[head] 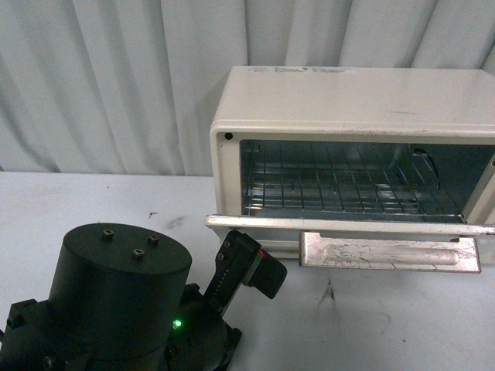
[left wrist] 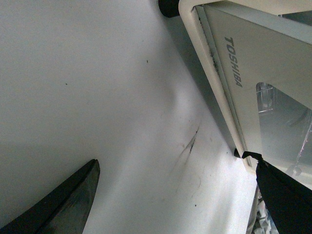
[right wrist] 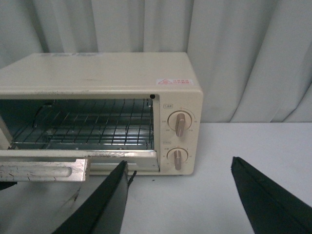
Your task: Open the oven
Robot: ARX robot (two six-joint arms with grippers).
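Front view: the left arm (head: 116,301) sits low, left of the oven (head: 348,100). Its black wrist end reaches up to just under the left corner of the oven's door (head: 340,226). The cream-white Toshiba toaster oven stands on the white table (head: 77,201) in front of a pale curtain (head: 100,77). Its door lies open, folded down flat, with the wire rack (head: 340,185) in plain sight and the silvery bar handle (head: 390,253) jutting forward.

In the left wrist view the left gripper (left wrist: 175,163) is spread wide, with only table between its fingers (left wrist: 73,200). The other finger overlaps the door's corner near the TOSHIBA lettering; I cannot tell whether it touches.

In the right wrist view the right gripper (right wrist: 179,163) hangs in front of the oven, spread wide and empty. It faces the oven's two round knobs (right wrist: 179,124).
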